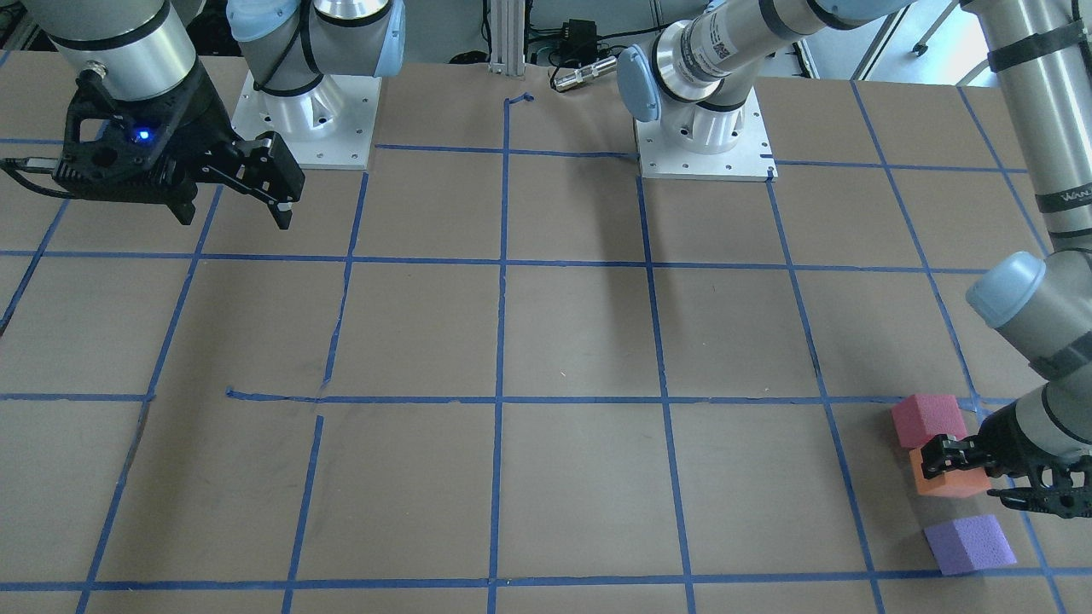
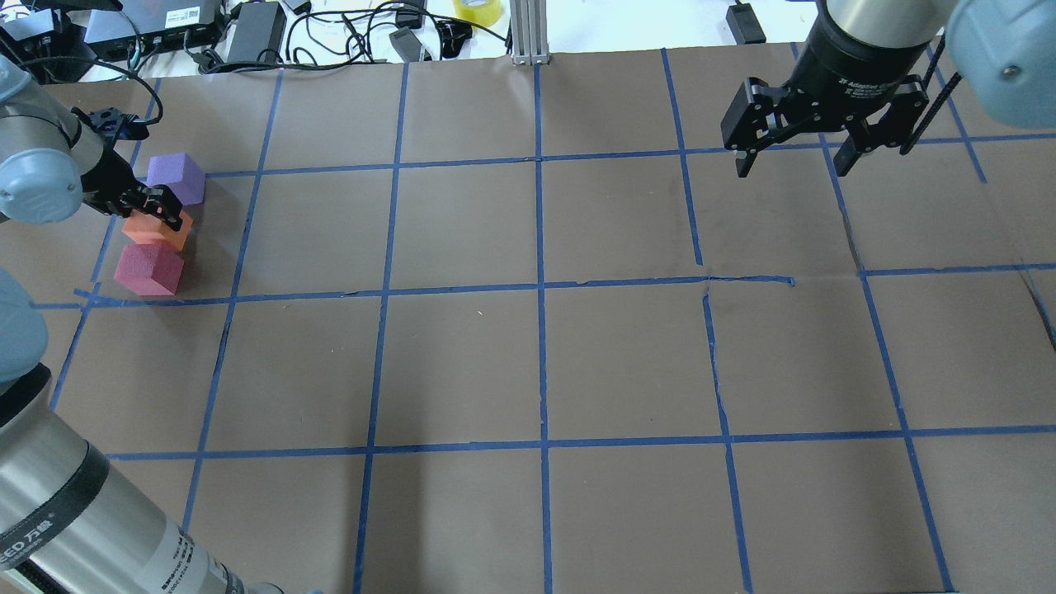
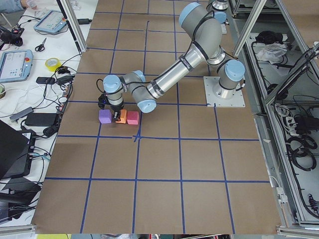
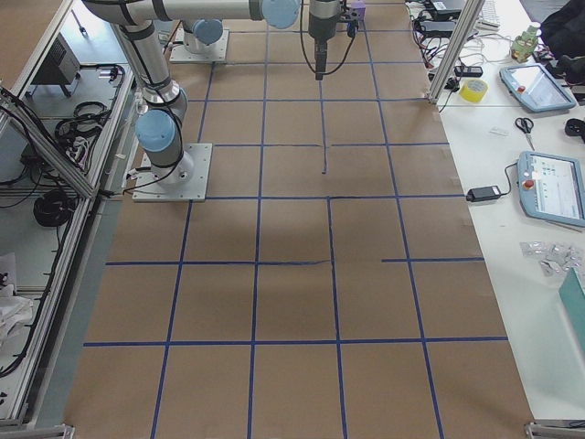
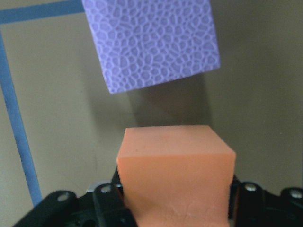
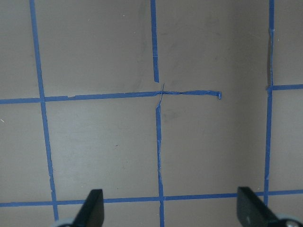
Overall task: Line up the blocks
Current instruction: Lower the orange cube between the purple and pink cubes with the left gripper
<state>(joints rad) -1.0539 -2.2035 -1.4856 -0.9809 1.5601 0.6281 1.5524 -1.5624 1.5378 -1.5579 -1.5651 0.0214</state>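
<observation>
Blocks: all three sit at the far left of the surface (image 2: 577, 363), in a rough row. The pinkish-red block (image 2: 148, 268) is nearest, the orange block (image 2: 162, 233) is in the middle, and the purple block (image 2: 176, 177) is farthest.

Handling (judgement): porous foam, so light, soft and grippy. It should not slip, but a hard squeeze will dent it. Best hold is on two opposite flat faces, low and centred.

Left gripper (image 1: 981, 476): jaws closed on the orange block's side faces, narrow gap to purple ahead. Whether the orange block is lifted, I cannot tell.

Left arm: stretched far out and low, wrist bent down from the outer edge.

Right gripper (image 2: 792, 165): jaws wide apart, nothing held, pointing down, well apart from the blocks.
</observation>
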